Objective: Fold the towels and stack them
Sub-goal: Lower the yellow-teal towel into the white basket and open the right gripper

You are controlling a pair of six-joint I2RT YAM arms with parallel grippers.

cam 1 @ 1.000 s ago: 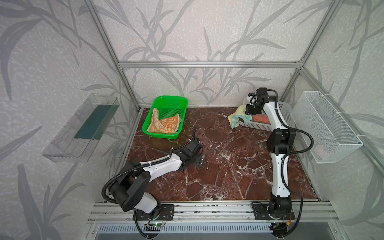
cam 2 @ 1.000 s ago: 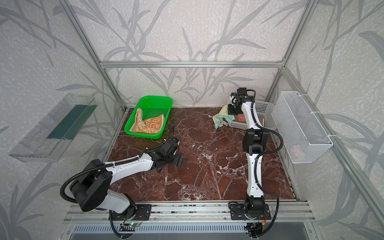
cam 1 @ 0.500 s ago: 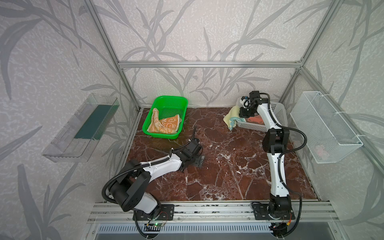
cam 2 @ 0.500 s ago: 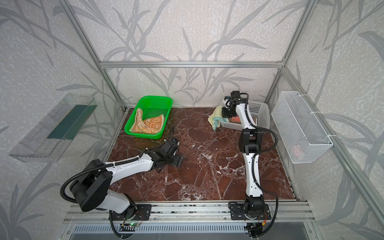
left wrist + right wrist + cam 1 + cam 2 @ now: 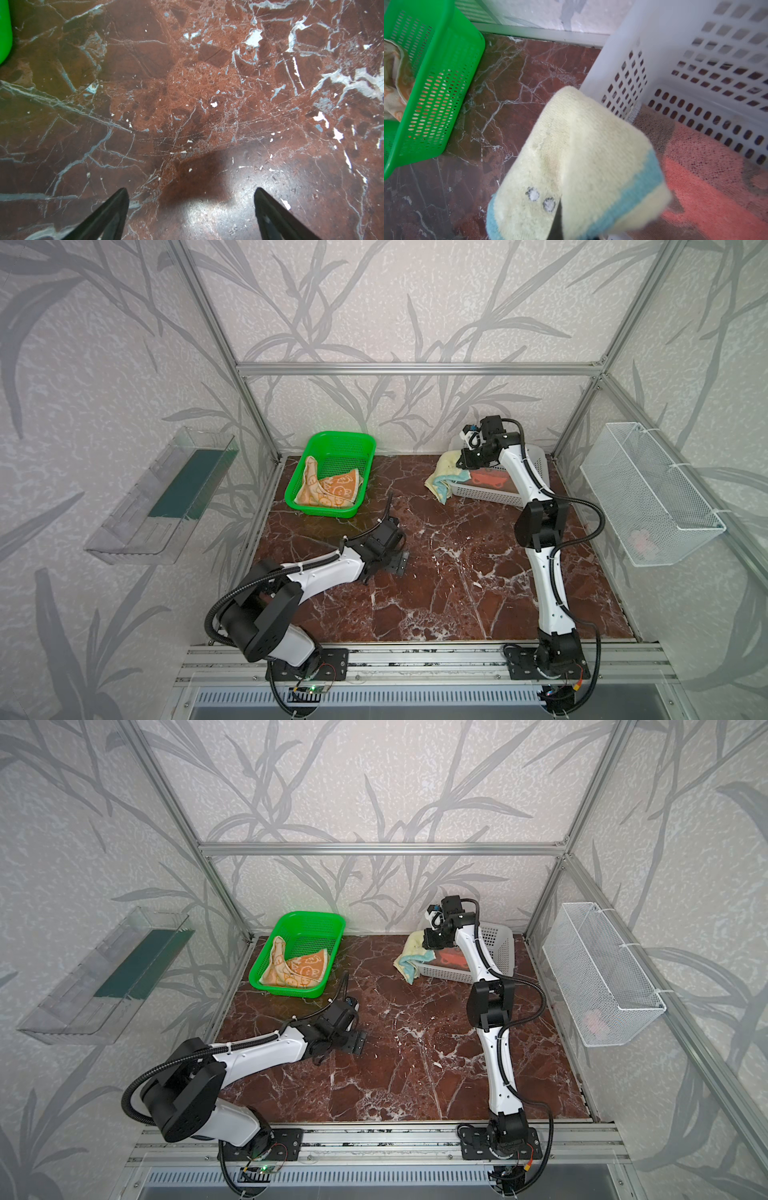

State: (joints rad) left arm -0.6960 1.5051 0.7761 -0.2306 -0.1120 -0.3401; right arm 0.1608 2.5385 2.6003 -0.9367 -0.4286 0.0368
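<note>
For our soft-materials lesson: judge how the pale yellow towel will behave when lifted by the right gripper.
Probably floppy: the pale yellow towel folds and sags below the right gripper. Likely light: one pinch holds it up. Its hanging end may catch the white basket rim.

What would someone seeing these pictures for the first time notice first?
Likely the bright green basket at the back left, with an orange towel printed with cartoon faces inside. Next, the right pincer at the back right, shut on a pale yellow towel with a teal stripe, at the end of a white basket holding a salmon towel. The left pincer hangs open over the red marble tabletop.
</note>
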